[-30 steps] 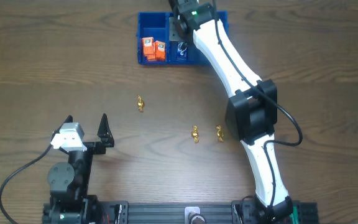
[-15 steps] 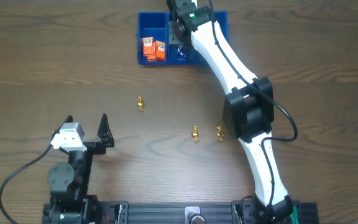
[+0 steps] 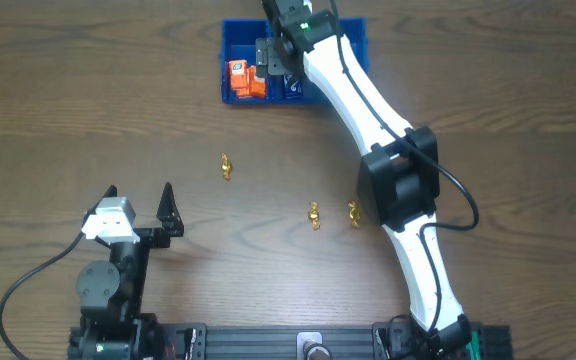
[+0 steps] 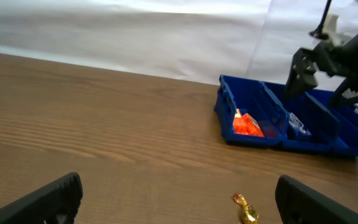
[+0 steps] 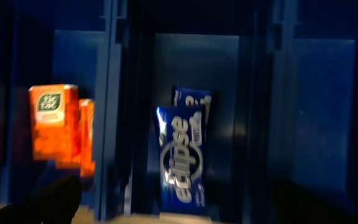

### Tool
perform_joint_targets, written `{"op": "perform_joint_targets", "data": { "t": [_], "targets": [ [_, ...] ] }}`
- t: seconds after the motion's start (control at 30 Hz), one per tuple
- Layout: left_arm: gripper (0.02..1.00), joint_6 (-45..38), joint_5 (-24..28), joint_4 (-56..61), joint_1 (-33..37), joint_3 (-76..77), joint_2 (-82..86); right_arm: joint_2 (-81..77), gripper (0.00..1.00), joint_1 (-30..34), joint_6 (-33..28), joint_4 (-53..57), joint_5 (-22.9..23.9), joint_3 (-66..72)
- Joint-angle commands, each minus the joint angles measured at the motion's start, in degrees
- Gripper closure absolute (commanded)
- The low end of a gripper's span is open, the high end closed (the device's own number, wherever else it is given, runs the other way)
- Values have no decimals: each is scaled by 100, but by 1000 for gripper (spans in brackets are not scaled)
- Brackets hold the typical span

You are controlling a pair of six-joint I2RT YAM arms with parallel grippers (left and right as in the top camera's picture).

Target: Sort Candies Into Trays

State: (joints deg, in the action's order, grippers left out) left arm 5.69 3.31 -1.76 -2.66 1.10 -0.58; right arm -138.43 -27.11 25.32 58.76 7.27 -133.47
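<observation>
A blue tray [image 3: 348, 40] with three long compartments stands at the table's far edge. Its left compartment holds orange candy boxes [image 3: 240, 80] [image 5: 55, 121] [image 4: 247, 124], and the middle one holds two blue candy packs [image 5: 182, 162] [image 3: 293, 88]. My right gripper [image 3: 271, 55] [image 4: 322, 78] hangs open above the tray, over the divider between those compartments, with nothing between its fingers [image 5: 48, 202]. Three gold wrapped candies lie loose on the wood: one at left [image 3: 226, 165] [image 4: 246, 211] and two near the middle [image 3: 314, 215] [image 3: 353, 212]. Low at the near left, my left gripper [image 3: 140, 200] [image 4: 179, 205] stands open and empty.
The tray's right compartment [image 5: 325, 112] looks bare. A white wall [image 4: 135, 31] runs behind the far table edge. Open wooden tabletop [image 3: 88, 110] lies between the arms and the tray.
My right gripper has shifted a little to the left over the tray, from the middle compartment toward the orange boxes. The left arm and the gold candies have stayed put.
</observation>
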Motion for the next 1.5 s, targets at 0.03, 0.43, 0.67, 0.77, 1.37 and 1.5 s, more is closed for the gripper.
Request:
{"op": "perform_joint_targets", "data": {
  "t": [0.03,0.43,0.67,0.77,1.37,1.5],
  "targets": [
    [23,-81,39,-249,28,-83,37,782,3,-291,111,498,39,-221],
    [20,-83,39,-249,28,-83,37,540,1,-1845,1003,1069,33,448],
    [20,-81,39,-249,28,-83,37,181,3,-2046,1375,579,11,977],
    [20,-81,39,-249,28,-83,37,-61,5,-2046,1375,533,-24,977],
    [20,-81,39,-249,28,-83,37,-573,237,-2046,1521,535,-317,977],
    [20,-83,39,-249,28,-83,37,-573,380,-2046,1521,549,-321,977]
  ]
}}
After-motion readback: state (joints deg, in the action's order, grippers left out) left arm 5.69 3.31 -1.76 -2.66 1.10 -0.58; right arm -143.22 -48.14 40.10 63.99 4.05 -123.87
